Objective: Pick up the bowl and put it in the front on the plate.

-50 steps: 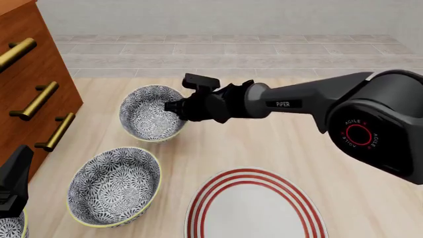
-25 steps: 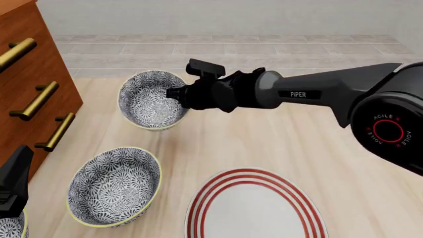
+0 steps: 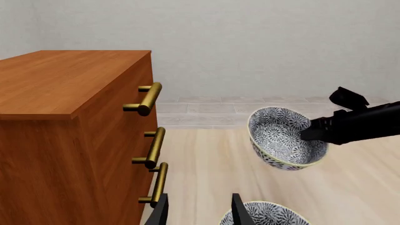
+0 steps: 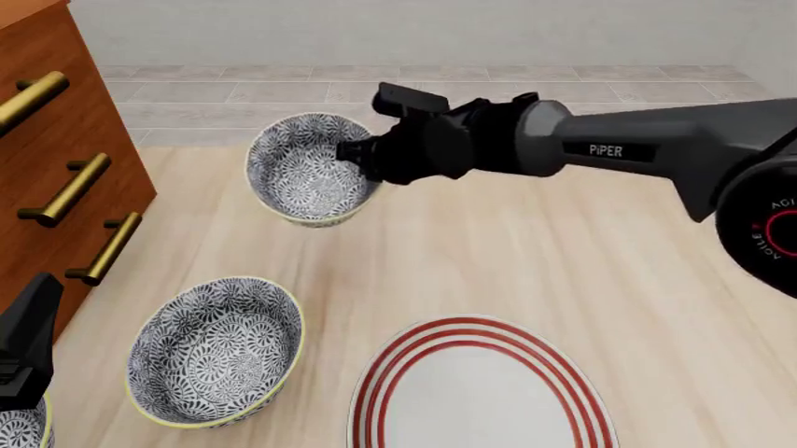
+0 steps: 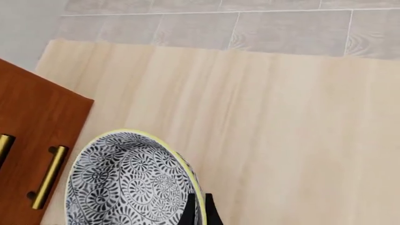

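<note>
Front view: three bowls (image 4: 312,168) (image 4: 218,350) (image 4: 22,427), one plate (image 4: 480,387).

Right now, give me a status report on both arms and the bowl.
Right gripper shut on the bowl, lifted clear and tilted. Left gripper open, idle. Plate bare; another bowl sits left of it.

plate (image 4: 480,397) – near edge cut off

A brown wooden dresser (image 3: 69,140) with gold handles (image 3: 151,147) stood on one side, the flowery bowl (image 3: 284,144) hung tilted above the table, pinched at its rim by the black right gripper (image 3: 310,134), a second bowl (image 3: 265,214) peeked in by the left gripper's fingertips (image 3: 237,211).
</note>
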